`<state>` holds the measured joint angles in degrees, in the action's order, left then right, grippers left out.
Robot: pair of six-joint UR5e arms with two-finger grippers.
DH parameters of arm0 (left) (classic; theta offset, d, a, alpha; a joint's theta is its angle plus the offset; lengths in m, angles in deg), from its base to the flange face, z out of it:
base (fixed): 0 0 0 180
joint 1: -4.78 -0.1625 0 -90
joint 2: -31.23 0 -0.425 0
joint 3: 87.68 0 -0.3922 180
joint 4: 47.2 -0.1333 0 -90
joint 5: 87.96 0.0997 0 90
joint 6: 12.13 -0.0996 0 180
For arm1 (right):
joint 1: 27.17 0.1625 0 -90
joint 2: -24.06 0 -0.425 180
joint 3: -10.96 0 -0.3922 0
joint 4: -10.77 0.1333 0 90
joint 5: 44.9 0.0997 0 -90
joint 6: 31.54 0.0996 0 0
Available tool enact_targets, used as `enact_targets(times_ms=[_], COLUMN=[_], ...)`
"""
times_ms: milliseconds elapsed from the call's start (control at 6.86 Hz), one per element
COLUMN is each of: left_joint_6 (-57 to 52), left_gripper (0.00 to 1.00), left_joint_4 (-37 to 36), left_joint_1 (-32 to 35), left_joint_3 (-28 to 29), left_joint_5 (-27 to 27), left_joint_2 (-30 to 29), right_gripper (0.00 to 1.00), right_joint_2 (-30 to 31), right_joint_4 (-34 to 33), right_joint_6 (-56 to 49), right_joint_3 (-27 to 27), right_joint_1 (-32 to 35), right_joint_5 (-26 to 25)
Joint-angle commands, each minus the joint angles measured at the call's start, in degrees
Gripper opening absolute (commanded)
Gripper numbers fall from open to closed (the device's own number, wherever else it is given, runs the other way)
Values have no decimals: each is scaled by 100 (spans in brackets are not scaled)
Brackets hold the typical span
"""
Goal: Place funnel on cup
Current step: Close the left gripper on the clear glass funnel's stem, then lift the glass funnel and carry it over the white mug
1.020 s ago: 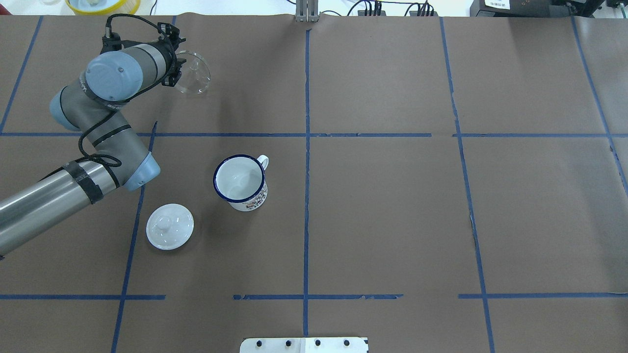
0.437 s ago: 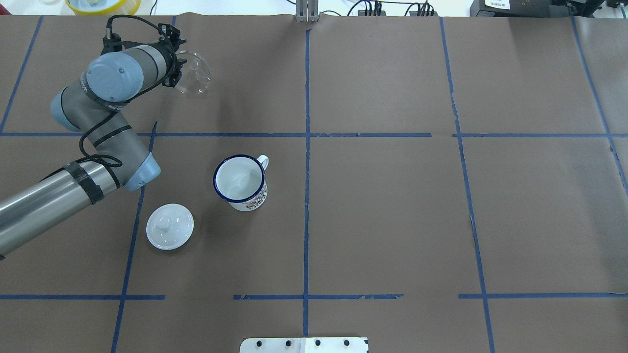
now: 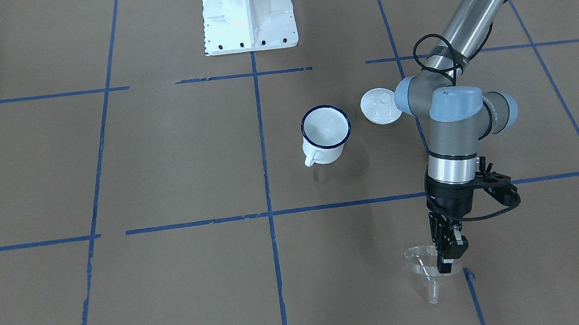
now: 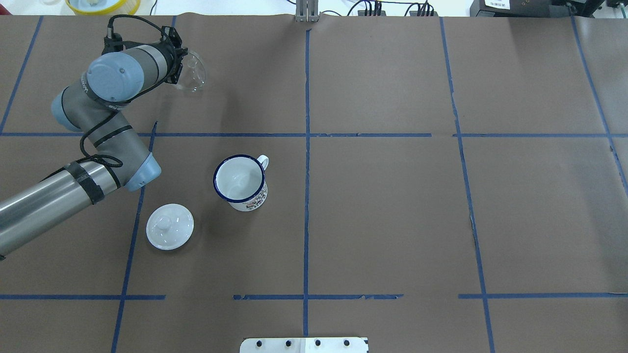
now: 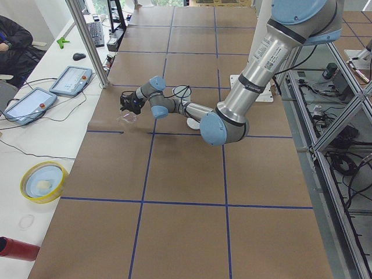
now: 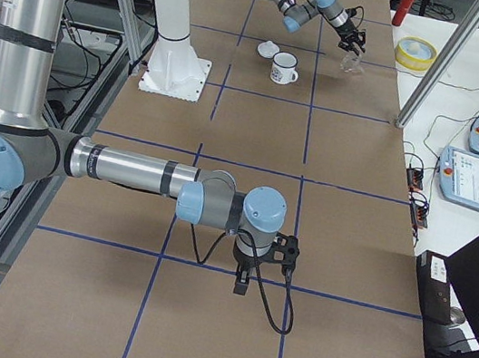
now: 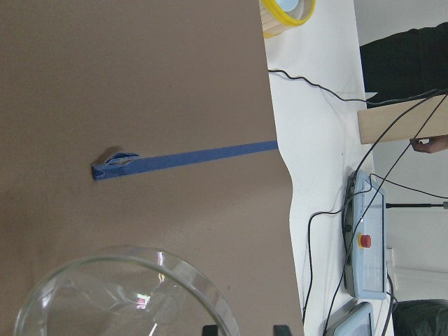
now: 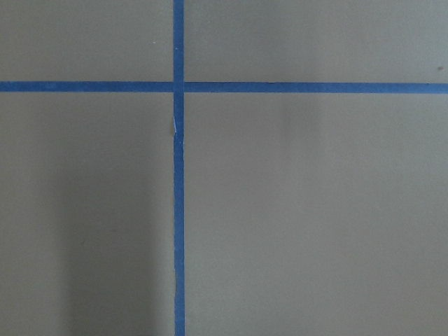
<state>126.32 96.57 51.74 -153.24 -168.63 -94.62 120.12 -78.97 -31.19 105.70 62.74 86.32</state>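
White, clear and brown
Clear funnel (image 3: 420,261); white mug (image 4: 239,179), dark blue rim, printed side; white lid (image 4: 170,226); brown table (image 4: 392,220) gridded with blue tape (image 4: 306,220).

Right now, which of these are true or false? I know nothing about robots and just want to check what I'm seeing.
1. The funnel sits on the cup. False: the funnel is held by the left gripper, well apart from the cup.
2. The cup stands upright and looks empty. True.
3. The white lid covers the cup. False: the lid lies on the table beside the cup.
4. The left gripper holds the funnel by its rim. True.
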Motion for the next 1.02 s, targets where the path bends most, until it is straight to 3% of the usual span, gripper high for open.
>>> enact_targets(times_ms=[0,146,291,437,583,728,874], left_joint_6=[-362,-528,-538,-1087,-1832,-2831,-3563], left_gripper=[0,0,0,0,0,0,0], left_joint_4=[-7,-103,-547,-1291,-2282,-3728,-4647], left_joint_1=[23,119,286,383,401,401,401], left_joint_3=[-228,-725,-1174,-2014,-2919,-3737,-4319], left_joint_5=[-19,-342,-902,-1403,-1643,-2081,-2181], left_joint_2=[0,8,8,43,70,35,52], right_gripper=[100,100,100,100,100,100,100], right_joint_2=[0,0,0,0,0,0,0], right_joint_4=[0,0,0,0,0,0,0], right_joint_6=[0,0,0,0,0,0,0], right_joint_3=[0,0,0,0,0,0,0], right_joint_1=[0,0,0,0,0,0,0], right_joint_5=[0,0,0,0,0,0,0])
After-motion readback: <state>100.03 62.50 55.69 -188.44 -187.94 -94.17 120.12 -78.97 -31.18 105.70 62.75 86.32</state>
